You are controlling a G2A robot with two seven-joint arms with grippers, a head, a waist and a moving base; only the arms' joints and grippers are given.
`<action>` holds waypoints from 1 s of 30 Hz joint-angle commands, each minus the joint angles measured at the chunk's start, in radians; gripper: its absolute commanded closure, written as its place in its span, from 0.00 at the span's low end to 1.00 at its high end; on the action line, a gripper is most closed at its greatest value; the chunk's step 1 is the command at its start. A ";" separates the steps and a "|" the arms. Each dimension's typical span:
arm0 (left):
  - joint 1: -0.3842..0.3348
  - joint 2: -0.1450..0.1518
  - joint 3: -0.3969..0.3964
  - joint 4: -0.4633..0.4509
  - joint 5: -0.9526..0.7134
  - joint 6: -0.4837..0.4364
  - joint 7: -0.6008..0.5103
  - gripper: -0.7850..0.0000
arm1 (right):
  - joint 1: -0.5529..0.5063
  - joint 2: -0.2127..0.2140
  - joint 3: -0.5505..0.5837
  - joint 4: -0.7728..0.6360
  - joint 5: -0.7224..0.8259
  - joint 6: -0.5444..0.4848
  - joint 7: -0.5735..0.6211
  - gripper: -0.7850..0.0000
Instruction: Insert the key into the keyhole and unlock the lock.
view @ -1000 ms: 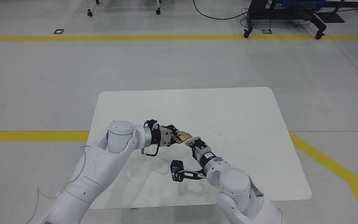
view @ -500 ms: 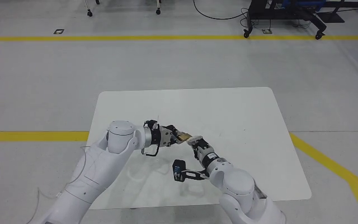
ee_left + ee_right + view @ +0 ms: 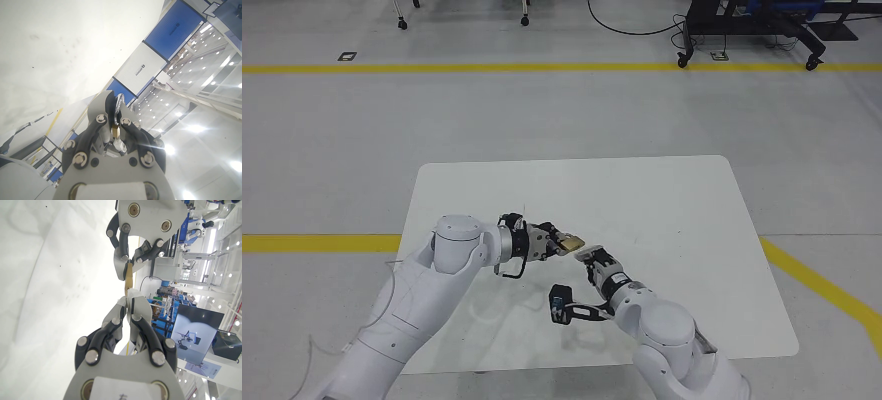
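Observation:
Above the middle of the white table (image 3: 692,200), my left gripper (image 3: 554,243) is shut on a small brass lock (image 3: 569,242). In the right wrist view the left gripper (image 3: 127,268) pinches the lock (image 3: 129,276), whose free end points at my right gripper (image 3: 128,300). The tape-wrapped fingertips (image 3: 139,295) of the right gripper are shut on the key (image 3: 128,308), which is mostly hidden and meets the lock's end. Seen from above, the right gripper (image 3: 589,255) sits just beside the lock. From the left wrist, the left gripper (image 3: 115,102) shows brass (image 3: 115,130) between its fingers.
Both forearms meet over the table's near half. A black camera and cable (image 3: 560,303) hang off the right wrist, well above the tabletop. The far and right parts of the table are bare. Yellow floor lines (image 3: 542,68) run beyond it.
The right forearm has shifted slightly, with its gripper still at the lock's end. The left arm and the lock have held still.

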 commanded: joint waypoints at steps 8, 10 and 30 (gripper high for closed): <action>0.004 0.002 -0.008 -0.008 0.008 -0.005 0.007 1.00 | 0.019 -0.008 -0.004 0.017 0.018 0.007 0.010 0.24; 0.003 0.002 -0.012 -0.005 0.007 -0.007 0.010 1.00 | 0.006 -0.008 0.007 -0.003 0.022 0.016 0.011 0.00; 0.003 -0.004 -0.027 0.006 -0.020 -0.077 -0.016 1.00 | -0.083 0.004 0.089 -0.074 0.082 0.046 -0.062 1.00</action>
